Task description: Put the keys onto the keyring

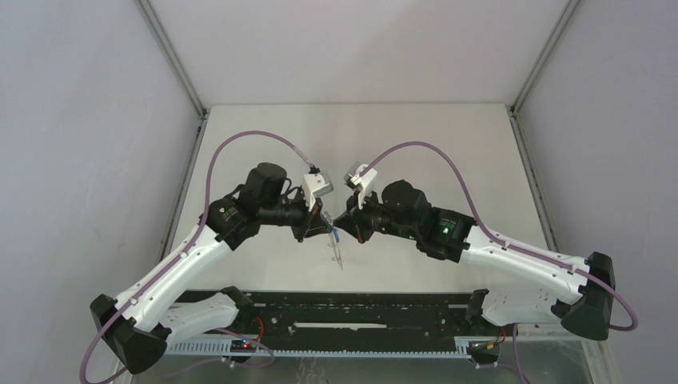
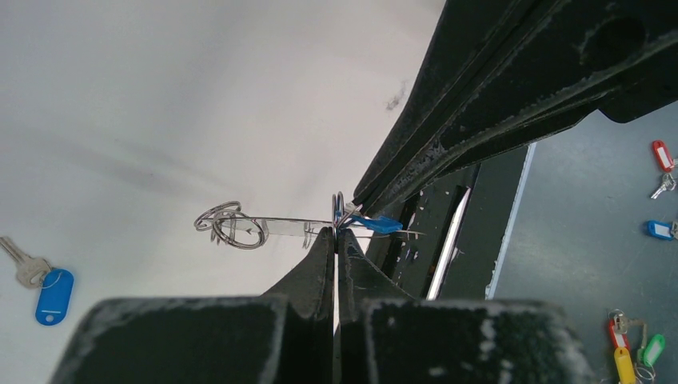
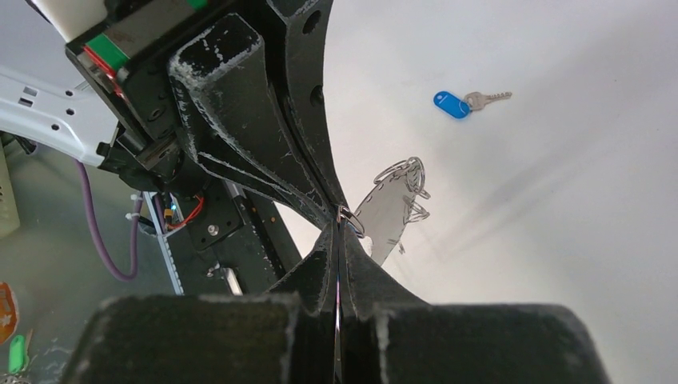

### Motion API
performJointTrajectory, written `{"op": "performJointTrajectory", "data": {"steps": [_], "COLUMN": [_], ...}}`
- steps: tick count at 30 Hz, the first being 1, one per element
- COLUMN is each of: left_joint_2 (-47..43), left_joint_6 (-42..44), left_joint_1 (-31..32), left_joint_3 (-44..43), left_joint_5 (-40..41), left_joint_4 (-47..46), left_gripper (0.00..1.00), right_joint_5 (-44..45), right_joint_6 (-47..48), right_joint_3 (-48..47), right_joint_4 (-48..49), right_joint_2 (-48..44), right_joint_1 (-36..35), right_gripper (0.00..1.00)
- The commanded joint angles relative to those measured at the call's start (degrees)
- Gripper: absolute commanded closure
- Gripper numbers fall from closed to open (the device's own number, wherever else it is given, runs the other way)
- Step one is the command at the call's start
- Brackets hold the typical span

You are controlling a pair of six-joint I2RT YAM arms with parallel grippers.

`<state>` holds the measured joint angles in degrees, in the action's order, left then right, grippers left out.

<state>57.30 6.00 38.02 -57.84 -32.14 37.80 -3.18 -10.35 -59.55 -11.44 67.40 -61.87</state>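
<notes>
We see two robot arms meeting above a white table (image 2: 160, 96). The left gripper (image 2: 336, 240) has its fingers pressed together on the rim of the one keyring (image 2: 272, 222). The keyring's flat plate is edge-on to the left wrist camera, and its long axis runs sideways across those fingertips. In the top view it hangs down from the meeting point.

The right gripper (image 3: 340, 240) also has its fingers together, tip to tip with the left gripper at the keyring's rim. It seems to pinch the held key (image 2: 373, 224), whose blue tag sticks out just beside the rim, though the metal there is too small for us to be sure.

We count two keys at the table, and more lie beyond it. The loose key (image 2: 40, 282), with its own blue tag, lies flat on the table well apart from the keyring. The top view hides it, so we cannot say which arm is nearer.
</notes>
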Motion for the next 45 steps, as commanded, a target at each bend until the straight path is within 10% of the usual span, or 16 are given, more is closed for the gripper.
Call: {"op": "performJointTrajectory", "data": {"steps": [1,45], "left_joint_2": [-1.41,-6.81], "left_joint_6": [0.15,2.26], "left_joint_1": [0.28,0.26], "left_joint_3": [0.96,2.95], "left_joint_5": [-1.42,-4.67], "left_joint_4": [-2.49,-11.02], "left_gripper": [1.0,1.0], "right_joint_5": [0.57,-25.23], "right_joint_6": [-1.87,-11.45], "right_joint_3": [0.63,7.96], "right_joint_4": [1.23,9.37], "right_joint_2": [-0.45,-3.8], "right_joint_1": [0.7,13.91], "right_gripper": [1.0,1.0]}}
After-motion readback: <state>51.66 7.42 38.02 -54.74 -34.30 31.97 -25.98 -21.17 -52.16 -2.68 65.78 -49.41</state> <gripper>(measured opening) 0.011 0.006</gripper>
